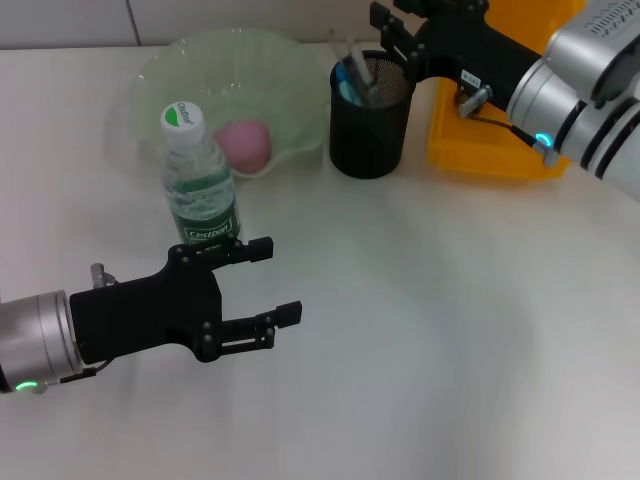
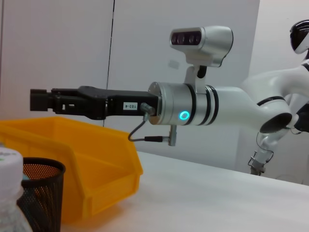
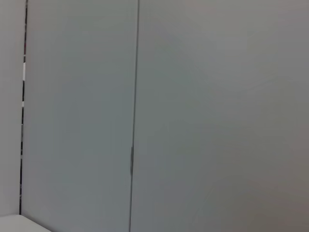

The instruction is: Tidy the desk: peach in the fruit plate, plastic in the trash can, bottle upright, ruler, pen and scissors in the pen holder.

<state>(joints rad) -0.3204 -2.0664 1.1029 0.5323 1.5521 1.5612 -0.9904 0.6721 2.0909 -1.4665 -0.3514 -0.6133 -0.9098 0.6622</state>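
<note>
A pink peach (image 1: 245, 143) lies in the pale green fruit plate (image 1: 290, 70) at the back left. In front of the plate the bottle (image 1: 200, 185) stands upright. My left gripper (image 1: 275, 282) is open just in front and right of its base, holding nothing. The black mesh pen holder (image 1: 370, 125) holds blue and grey items (image 1: 357, 75); I cannot tell ruler, pen and scissors apart. My right gripper (image 1: 388, 30) hovers open over the holder's back rim. The yellow trash can (image 1: 485, 150) stands right of the holder. The plastic is out of view.
The left wrist view shows the right gripper (image 2: 38, 99) from the side above the trash can (image 2: 72, 159), with the pen holder (image 2: 41, 193) and bottle (image 2: 9, 193) nearby. The right wrist view shows only a wall.
</note>
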